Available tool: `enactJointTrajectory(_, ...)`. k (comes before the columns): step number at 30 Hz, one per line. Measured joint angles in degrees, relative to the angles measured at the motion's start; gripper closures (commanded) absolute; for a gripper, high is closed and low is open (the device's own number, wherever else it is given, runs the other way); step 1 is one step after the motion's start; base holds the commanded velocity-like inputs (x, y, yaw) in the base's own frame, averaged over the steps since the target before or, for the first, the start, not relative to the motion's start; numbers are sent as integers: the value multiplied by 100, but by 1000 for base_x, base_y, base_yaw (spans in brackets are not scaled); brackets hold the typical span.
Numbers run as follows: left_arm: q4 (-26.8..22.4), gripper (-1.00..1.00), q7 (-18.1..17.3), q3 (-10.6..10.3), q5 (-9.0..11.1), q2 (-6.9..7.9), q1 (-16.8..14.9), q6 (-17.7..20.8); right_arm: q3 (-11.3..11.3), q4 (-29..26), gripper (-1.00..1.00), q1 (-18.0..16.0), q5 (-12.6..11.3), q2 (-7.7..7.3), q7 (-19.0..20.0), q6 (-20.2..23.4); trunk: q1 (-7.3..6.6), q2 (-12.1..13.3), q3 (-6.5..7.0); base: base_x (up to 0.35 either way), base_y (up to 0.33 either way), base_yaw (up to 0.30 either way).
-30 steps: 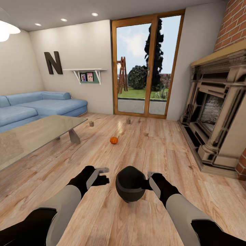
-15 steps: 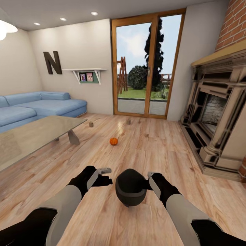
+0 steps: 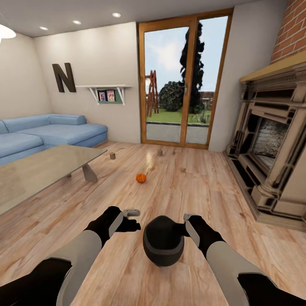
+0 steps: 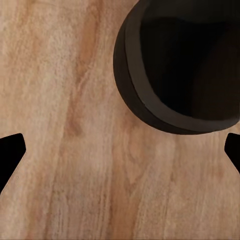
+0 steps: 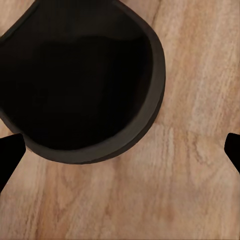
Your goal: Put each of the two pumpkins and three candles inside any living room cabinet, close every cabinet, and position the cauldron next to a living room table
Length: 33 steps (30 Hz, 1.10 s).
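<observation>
My right claw [image 3: 185,224] is open above the rim of the cauldron [image 3: 163,240], which stands in front of my trunk on the wooden floor [image 3: 187,187]. It is not gripping that rim: the fingertips are spread wide apart. My left claw [image 3: 132,217] is just beside the cauldron on its other side, apart from it and carrying nothing. It is spread wide open.

I judge the cauldron rigid, thick-walled and fairly heavy for a one-sided hold. Its smooth dark bowl gives nothing to pinch, so the rim is the place to grip, and held at one edge it will want to tilt and swing.

The bench [image 3: 46,168], glass-topped on slanted legs, lies ahead and outward of my left claw. Its near corner and glass edge are what to avoid when I bring the cauldron alongside. Well ahead of both claws a pumpkin [image 3: 141,178] sits on open floor, and farther on two candles [image 3: 112,156] [image 3: 160,151] stand apart near the glass door [image 3: 182,80]. The fireplace [image 3: 272,144] walls off the side beyond my right claw, and the sofa [image 3: 46,134] closes the space behind the bench. The floor between is broad and free.
</observation>
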Motion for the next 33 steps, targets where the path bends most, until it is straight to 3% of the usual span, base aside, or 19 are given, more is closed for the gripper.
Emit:
enactJointTrajectory(15,0,-100,-63,-4,0,-5,0,0,0,0,-100,0,1,0,5,0,1,0,0,10,-70,0)
enactJointTrajectory(33,-9,-100,-65,-12,-1,-1,0,-1,0,0,-100,0,-1,0,4,1,0,0,0,96,-1,0)
